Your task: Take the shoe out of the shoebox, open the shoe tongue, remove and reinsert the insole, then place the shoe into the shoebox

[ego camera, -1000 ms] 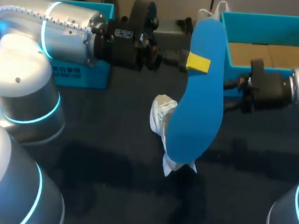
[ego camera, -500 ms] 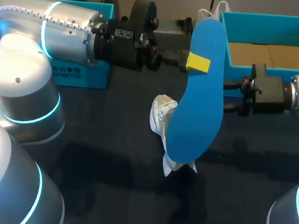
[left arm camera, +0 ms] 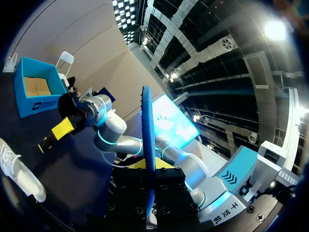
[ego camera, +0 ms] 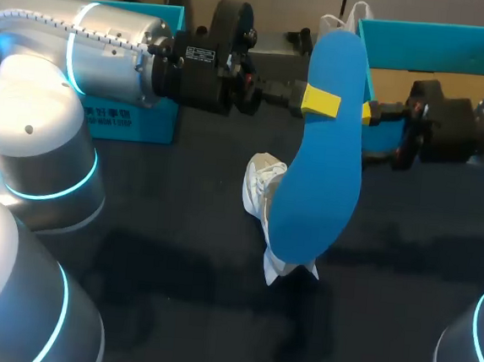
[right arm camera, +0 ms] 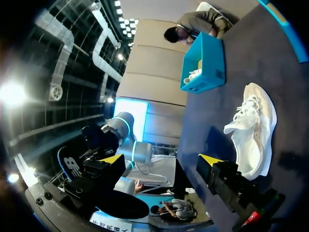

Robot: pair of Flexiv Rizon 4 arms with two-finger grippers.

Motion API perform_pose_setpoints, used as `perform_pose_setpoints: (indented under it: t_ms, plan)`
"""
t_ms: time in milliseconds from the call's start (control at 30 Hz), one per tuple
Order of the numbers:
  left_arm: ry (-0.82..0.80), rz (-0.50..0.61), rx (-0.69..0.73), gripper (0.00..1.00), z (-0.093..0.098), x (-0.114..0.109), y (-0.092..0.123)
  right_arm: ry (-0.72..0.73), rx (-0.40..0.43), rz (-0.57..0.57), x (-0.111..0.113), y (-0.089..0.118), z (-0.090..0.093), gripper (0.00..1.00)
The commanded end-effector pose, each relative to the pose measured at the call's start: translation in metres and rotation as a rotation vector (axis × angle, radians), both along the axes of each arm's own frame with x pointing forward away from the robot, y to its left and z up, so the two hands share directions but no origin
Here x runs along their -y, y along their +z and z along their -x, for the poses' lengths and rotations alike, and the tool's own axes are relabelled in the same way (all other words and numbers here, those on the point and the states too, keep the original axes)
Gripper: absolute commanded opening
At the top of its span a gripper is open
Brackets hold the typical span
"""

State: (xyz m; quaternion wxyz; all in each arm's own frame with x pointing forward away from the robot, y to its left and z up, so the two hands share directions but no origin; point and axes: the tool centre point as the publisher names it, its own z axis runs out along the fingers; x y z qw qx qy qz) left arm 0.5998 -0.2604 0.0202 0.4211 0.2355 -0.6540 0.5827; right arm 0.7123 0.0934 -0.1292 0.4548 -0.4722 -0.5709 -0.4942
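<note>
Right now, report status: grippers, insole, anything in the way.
Left gripper shut on blue insole, upright above table. Right gripper open beside it. White sneaker on table beneath; no obstruction seen.

I saw a white label (ego camera: 200,55) on the black end of my left arm (ego camera: 101,46). Its print was too tiny for me to read. The blue box (ego camera: 124,120) next to that arm had dark marks on its side, but they were too blurry. From my left wrist, the shoebox (left arm camera: 41,104) had a dark sign on its front wall. I could not read that either.
</note>
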Motion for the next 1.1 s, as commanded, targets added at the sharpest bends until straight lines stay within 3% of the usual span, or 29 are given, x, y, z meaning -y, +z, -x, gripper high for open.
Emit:
perform_pose_setpoints:
  t_ms: [33,533,633,867,1000,1067,1100]
  plan:
    - [-0.001,-0.002,0.000,0.00,0.000,0.002,0.000,0.030,-0.027,0.012,0.016,-0.005,-0.001,1.00]
    - [-0.001,-0.002,0.000,0.00,0.000,0.002,0.000,0.044,-0.071,0.016,0.021,-0.010,0.003,1.00]
    - [-0.023,-0.028,0.055,0.00,-0.001,0.000,-0.009,0.044,-0.071,0.016,0.021,-0.010,0.003,1.00]
    - [0.003,-0.002,0.299,0.00,-0.015,-0.011,-0.029,0.044,-0.071,0.016,0.021,-0.010,0.003,1.00]
    - [0.020,0.013,0.532,0.00,-0.017,-0.018,-0.035,0.044,-0.071,0.016,0.021,-0.010,0.003,1.00]
    - [0.030,0.014,0.579,0.00,-0.019,-0.020,-0.035,0.044,-0.071,0.016,0.021,-0.010,0.003,1.00]
    - [0.032,-0.001,0.686,0.00,-0.020,-0.022,-0.037,0.044,-0.071,0.016,0.021,-0.010,0.003,1.00]
